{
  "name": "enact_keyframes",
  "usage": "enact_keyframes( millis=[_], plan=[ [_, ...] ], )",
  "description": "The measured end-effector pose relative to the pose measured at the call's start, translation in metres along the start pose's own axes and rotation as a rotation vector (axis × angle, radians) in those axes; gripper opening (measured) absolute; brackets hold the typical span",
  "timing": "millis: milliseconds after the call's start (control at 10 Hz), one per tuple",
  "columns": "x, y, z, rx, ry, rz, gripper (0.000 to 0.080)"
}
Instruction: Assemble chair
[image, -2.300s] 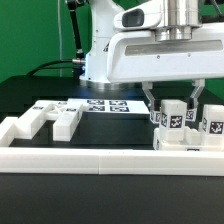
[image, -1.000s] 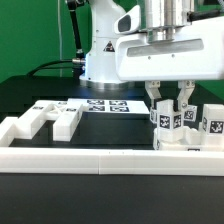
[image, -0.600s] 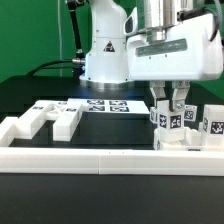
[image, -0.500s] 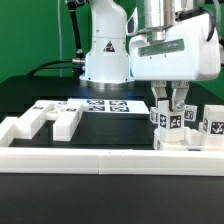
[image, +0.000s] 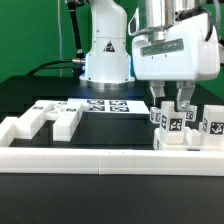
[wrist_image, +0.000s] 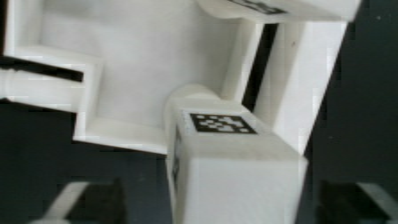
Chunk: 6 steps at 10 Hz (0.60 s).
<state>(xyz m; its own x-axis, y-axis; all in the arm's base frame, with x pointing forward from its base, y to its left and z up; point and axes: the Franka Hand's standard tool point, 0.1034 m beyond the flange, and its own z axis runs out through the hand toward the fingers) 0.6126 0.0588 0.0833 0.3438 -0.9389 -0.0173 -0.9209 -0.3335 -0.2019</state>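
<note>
The chair parts stand grouped at the exterior view's right (image: 185, 130): several upright white blocks with square tags. My gripper (image: 172, 108) reaches down from above, one finger on each side of an upright tagged block (image: 172, 122). In the wrist view this block (wrist_image: 240, 170) stands with space on both sides between the two dark fingers, its tag (wrist_image: 222, 124) facing the camera. A flat white chair part (wrist_image: 107, 95) lies beyond it. Two more loose white chair parts (image: 45, 118) lie at the exterior view's left.
The marker board (image: 105, 107) lies flat on the black table behind the parts. A low white border wall (image: 100, 160) runs along the front. The robot's base (image: 105, 55) stands at the back.
The fingers have opened wider around the upright tagged block. The hand has shifted slightly over the last half second.
</note>
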Motion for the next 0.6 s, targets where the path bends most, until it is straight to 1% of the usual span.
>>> enact_keyframes(
  millis=[100,200,400,600],
  plan=[
    [-0.0028,-0.0007,0.0002,-0.002,0.001,-0.13,0.0611],
    [-0.005,-0.0015,0.0003,-0.002,0.001,-0.235,0.0643],
    [-0.0031,-0.0017,-0.0002,-0.001,0.002,-0.454,0.0648],
    [-0.003,-0.0012,0.0005,-0.002,0.002,-0.597,0.0649]
  ],
)
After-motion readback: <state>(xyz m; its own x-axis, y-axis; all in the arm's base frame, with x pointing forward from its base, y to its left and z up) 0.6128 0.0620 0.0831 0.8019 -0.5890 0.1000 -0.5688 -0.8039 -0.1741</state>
